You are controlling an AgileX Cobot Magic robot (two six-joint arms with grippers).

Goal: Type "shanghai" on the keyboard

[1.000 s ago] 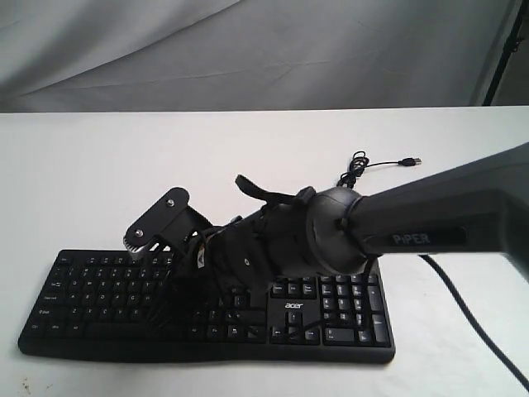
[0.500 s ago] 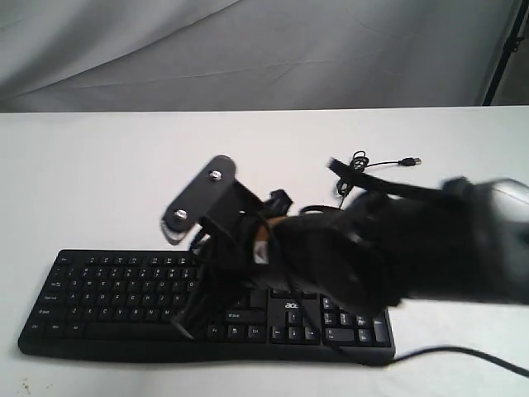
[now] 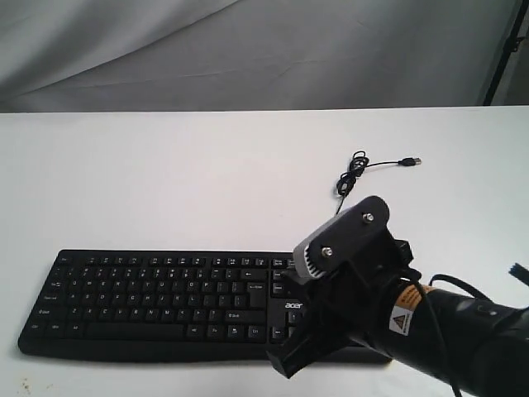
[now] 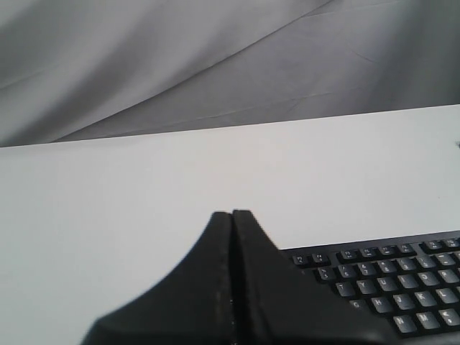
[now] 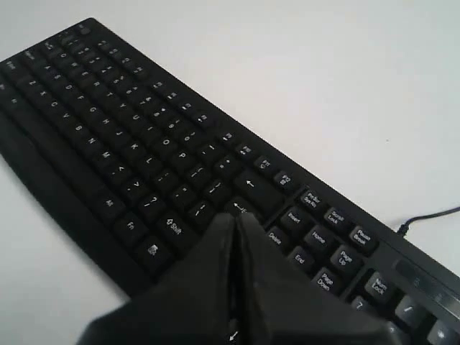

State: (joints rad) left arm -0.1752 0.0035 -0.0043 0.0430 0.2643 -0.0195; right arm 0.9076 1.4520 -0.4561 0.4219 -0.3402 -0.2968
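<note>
The black keyboard (image 3: 149, 296) lies along the front of the white table, its acer logo (image 3: 294, 306) beside the number pad. My right gripper (image 3: 283, 364) hangs well above the keyboard near the acer logo, shut and empty. In the right wrist view its closed tips (image 5: 237, 217) sit above the Enter key, over the keyboard (image 5: 122, 115). My left gripper (image 4: 231, 214) is shut with nothing in it. One corner of the keyboard (image 4: 395, 280) shows past it. The left arm is out of the exterior view.
The keyboard's thin black cable (image 3: 354, 172) coils behind it, ending in a loose USB plug (image 3: 411, 160). A grey cloth (image 3: 248, 50) hangs behind the table (image 3: 165, 174). A dark stand (image 3: 506, 45) is at the back right. The right arm's body (image 3: 446, 331) covers the number pad.
The right arm has pulled back from over the middle of the keyboard to the lower right, uncovering the letter keys. Its gripper stays shut.
</note>
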